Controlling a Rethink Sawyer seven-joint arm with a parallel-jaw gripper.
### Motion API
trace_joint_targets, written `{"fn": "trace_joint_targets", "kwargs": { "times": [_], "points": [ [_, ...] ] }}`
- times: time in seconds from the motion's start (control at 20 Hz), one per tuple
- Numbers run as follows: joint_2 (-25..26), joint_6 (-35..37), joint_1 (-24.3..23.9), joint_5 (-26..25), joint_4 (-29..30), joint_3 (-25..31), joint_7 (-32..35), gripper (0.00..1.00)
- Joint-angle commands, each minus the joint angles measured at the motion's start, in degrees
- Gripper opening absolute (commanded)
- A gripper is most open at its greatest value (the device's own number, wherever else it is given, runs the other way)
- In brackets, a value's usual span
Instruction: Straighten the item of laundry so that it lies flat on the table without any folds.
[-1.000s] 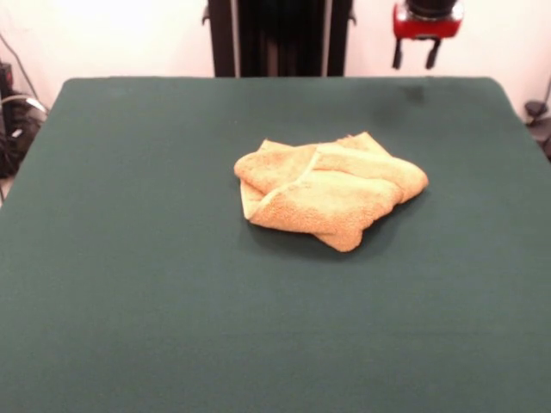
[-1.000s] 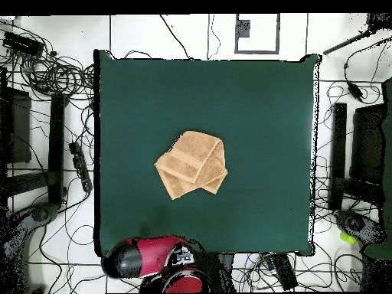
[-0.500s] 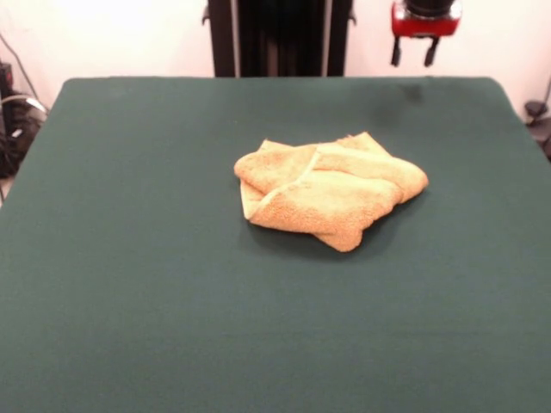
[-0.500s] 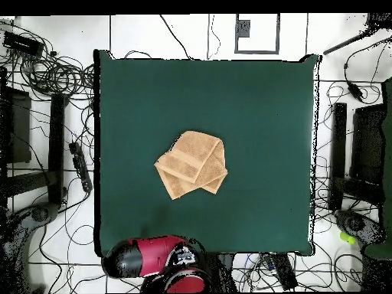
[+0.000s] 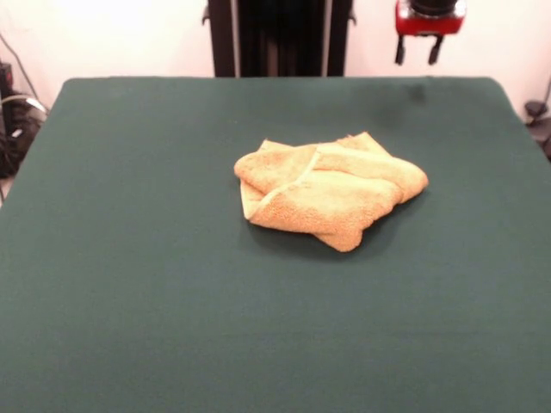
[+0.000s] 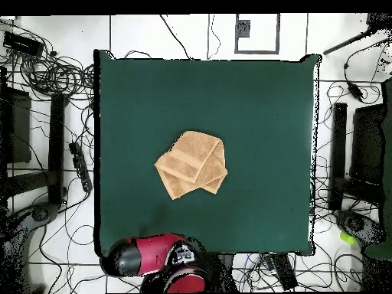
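Orange-yellow terry towel (image 5: pixel 330 192) bunched near the centre of the front view, a little right of middle, folded over itself in several thick layers. Paler stitched hem running diagonally across the upper left part of the bundle, from the top layers down to a thin exposed corner at the left. Rounded folded lobe poking toward the right, another blunt fold pointing toward the lower edge of the frame. Resting fully on the dark green table (image 5: pixel 129 284), well apart from every edge.

In the overhead view, same towel (image 6: pixel 192 163) just left of the table's middle, roughly a tilted square with one layer overlapping another, lower corner pointing down-left. Green table (image 6: pixel 260 107) filling the centre of that frame.

Gripper (image 5: pixel 417 50) at the upper right of the front view, hanging above the table's far edge, red body above two dark fingers (image 5: pixel 399 51) spread apart with nothing between them, well clear of the towel. In the overhead view, red and black arm (image 6: pixel 149 256) at the lower left, at the table's bottom edge. Cables (image 6: pixel 53 73) scattered on the floor around the table.
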Motion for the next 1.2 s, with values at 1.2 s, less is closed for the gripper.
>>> {"fn": "trace_joint_targets", "kwargs": {
  "times": [1.2],
  "points": [
    [17.66, 16.24, -2.09, 1.13, -32.98, 1.94, 2.81, 1.0]
  ]
}}
